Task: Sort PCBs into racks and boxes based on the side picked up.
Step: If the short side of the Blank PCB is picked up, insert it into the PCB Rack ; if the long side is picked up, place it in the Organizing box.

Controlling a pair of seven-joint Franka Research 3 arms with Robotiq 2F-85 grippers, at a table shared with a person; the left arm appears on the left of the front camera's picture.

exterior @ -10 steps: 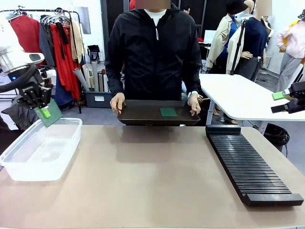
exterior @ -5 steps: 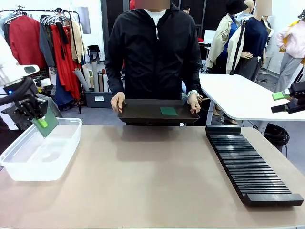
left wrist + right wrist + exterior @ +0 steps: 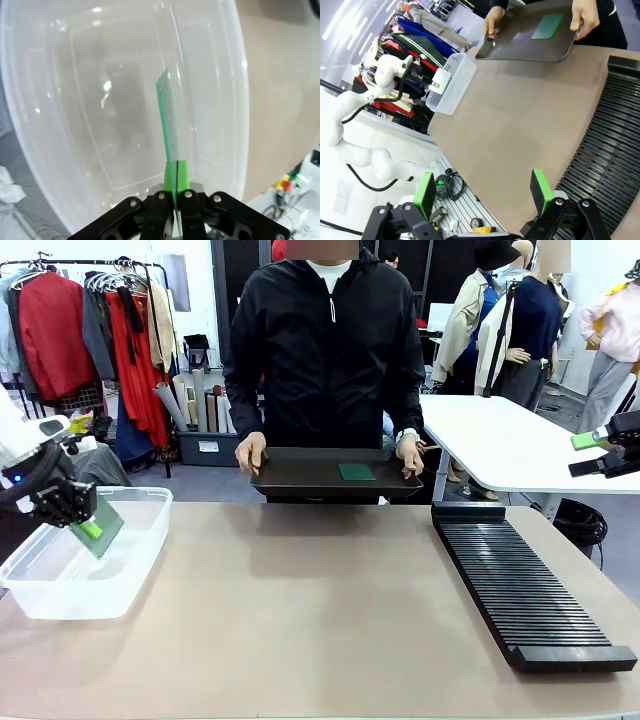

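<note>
While the right jaws gape wide, the left jaws point down, pinching a PCB (image 3: pixel 103 526) over the box (image 3: pixel 62 592).

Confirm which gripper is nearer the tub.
Left. The left gripper hangs over the tub, shut on a PCB. The right gripper is open at the table's far right, past the rack.
</note>
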